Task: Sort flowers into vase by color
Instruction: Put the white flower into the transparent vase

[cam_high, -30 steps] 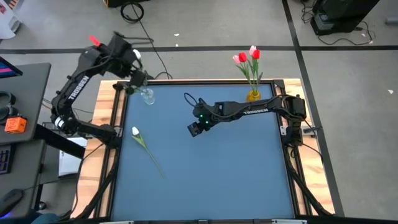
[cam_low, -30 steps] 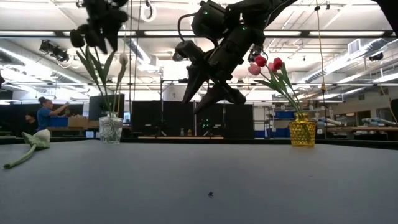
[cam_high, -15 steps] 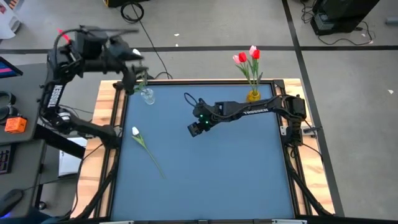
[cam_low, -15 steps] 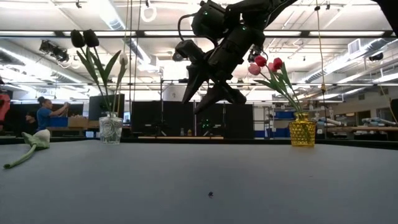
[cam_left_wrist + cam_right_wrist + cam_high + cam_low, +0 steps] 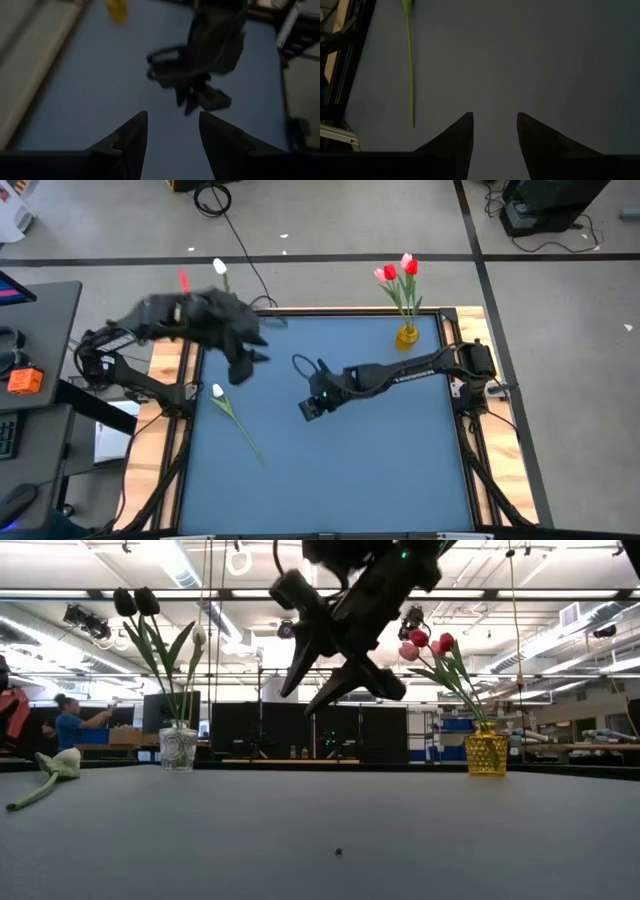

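Observation:
One white flower (image 5: 217, 391) lies flat on the table's left part, its stem (image 5: 410, 65) running toward the near edge. A clear vase (image 5: 178, 748) at the far left holds dark tulips (image 5: 135, 602) and a white bud (image 5: 197, 637). At the far right, a yellow vase (image 5: 486, 750) holds red and pink tulips (image 5: 430, 642). My left gripper (image 5: 172, 114) hangs open and empty high over the table's far left (image 5: 245, 365). My right gripper (image 5: 312, 408) hovers open above mid-table, right of the lying flower (image 5: 60, 765).
Wooden rails and a dark frame (image 5: 185, 410) border the blue table. My right arm (image 5: 400, 370) stretches in from the right edge. In the high view my left arm covers the clear vase. Bare table surface lies along the near half.
My left gripper has drawn away from the dark tulips' heads and swung, turning, from above the clear vase out over the table toward its right and near side. The tulips stay standing in the vase. My right gripper has drifted a little toward the near edge, rolling slightly.

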Action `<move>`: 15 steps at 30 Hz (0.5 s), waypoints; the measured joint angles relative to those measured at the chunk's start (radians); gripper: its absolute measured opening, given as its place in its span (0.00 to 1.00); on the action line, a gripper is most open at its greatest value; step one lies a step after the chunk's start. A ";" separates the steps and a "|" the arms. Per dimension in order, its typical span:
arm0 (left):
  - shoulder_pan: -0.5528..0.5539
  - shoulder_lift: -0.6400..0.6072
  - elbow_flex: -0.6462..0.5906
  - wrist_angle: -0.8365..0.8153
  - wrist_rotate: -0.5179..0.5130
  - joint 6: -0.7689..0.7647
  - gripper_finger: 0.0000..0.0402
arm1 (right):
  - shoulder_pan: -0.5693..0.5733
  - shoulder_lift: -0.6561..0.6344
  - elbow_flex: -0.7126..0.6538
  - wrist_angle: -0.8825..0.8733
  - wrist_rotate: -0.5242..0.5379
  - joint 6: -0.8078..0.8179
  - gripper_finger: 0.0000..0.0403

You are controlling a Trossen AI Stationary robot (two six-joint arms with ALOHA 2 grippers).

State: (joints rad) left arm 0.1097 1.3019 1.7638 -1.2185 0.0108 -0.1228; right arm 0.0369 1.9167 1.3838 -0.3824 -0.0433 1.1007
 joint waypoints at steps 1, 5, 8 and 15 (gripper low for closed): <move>-0.033 -0.002 -0.036 0.014 -0.008 -0.035 0.45 | 0.019 0.000 0.000 0.000 0.026 0.024 0.40; -0.169 -0.002 -0.169 0.036 -0.078 -0.170 0.45 | 0.092 0.000 0.000 -0.006 0.124 0.125 0.40; -0.260 -0.002 -0.255 0.061 -0.127 -0.292 0.45 | 0.145 0.000 0.000 -0.040 0.182 0.212 0.40; -0.454 -0.002 -0.432 0.174 -0.183 -0.689 0.45 | 0.250 0.000 0.000 -0.159 0.232 0.351 0.40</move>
State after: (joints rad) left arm -0.3444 1.3003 1.3321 -1.0446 -0.1724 -0.8116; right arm 0.2866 1.9167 1.3838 -0.5415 0.1890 1.4513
